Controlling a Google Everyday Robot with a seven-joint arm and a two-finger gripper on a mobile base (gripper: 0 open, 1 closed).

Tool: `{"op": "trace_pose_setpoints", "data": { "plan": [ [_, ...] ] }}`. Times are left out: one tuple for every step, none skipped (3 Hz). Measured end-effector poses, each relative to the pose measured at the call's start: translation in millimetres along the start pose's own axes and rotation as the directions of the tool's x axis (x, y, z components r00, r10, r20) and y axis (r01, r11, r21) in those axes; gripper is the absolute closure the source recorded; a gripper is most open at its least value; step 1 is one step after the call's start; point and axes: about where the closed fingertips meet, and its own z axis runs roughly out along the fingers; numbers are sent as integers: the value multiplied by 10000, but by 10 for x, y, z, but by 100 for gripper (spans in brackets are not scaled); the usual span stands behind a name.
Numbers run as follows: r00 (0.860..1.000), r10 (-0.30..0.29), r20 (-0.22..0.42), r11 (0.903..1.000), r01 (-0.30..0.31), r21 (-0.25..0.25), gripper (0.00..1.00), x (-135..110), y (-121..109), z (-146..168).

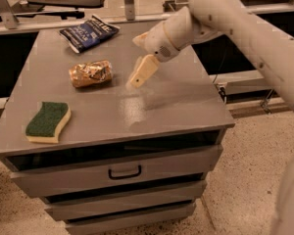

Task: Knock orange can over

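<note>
The claw (135,62) hangs over the middle of the table (181,102), at the end of a pale arm (220,13) that reaches in from the picture's upper right. It stands wide. One finger (143,71) slants down toward the tabletop, its tip close above the surface or on it; I cannot tell which. The other finger shows as a short stub above it, well apart from the first.

The can (90,73) lies on its side on the table, at the picture's left of the claw and about level with the lower finger. It is near the claw but not touching it; bare grey tabletop shows between the two. Its long axis runs roughly across the picture.

Beyond the can, up and left of the claw, a blue bag (88,32) lies flat near the table's far edge. Down and further left of the claw, near the front edge, rests a sponge (48,121), green side up, yellow underneath.

Below the claw, under the tabletop, the front of the table carries drawers, and the top drawer has a dark handle (125,172).
</note>
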Motion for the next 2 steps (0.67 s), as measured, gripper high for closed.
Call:
{"op": "trace_pose_setpoints", "data": {
  "plan": [
    [9840,588,1680,9930,-750,917,0,161,33,-428],
    [9750,968,2002,9801,-1283,1514,0,363,17,-814]
  ]
}}
